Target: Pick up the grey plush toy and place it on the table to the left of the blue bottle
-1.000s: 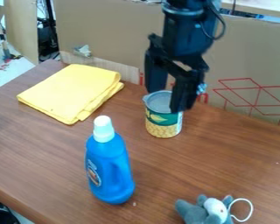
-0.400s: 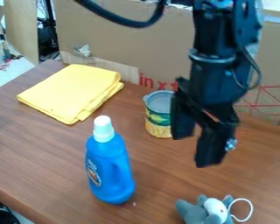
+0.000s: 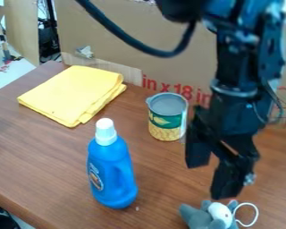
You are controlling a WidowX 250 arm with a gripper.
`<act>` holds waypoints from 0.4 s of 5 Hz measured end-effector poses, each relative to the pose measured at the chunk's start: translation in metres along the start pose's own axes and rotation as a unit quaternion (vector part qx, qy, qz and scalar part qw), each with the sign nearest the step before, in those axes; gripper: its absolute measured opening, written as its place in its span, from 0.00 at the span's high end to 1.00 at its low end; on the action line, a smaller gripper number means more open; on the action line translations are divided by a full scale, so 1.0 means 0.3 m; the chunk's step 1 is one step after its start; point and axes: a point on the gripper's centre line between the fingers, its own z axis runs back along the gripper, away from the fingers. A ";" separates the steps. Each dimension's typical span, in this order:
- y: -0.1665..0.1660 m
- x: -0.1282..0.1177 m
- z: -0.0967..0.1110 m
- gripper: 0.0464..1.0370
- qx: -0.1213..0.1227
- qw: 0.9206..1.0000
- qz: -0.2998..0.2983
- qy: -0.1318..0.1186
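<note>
Your black two-finger gripper point(image 3: 211, 179) hung wide open, empty | grey-and-white plush toy point(image 3: 196, 217) just below | you needed fingers astride its body!

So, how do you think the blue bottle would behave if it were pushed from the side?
The blue bottle might tip if pushed near its white cap, since it stands upright and is tall and narrow. Its smooth, glossy side may be slippery, though the moulded handle could offer some grip.
</note>
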 end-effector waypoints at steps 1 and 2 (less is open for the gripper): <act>-0.018 0.008 -0.059 0.04 0.011 1.000 -0.005 0.016; -0.048 0.008 -0.093 0.04 0.019 0.999 -0.009 0.027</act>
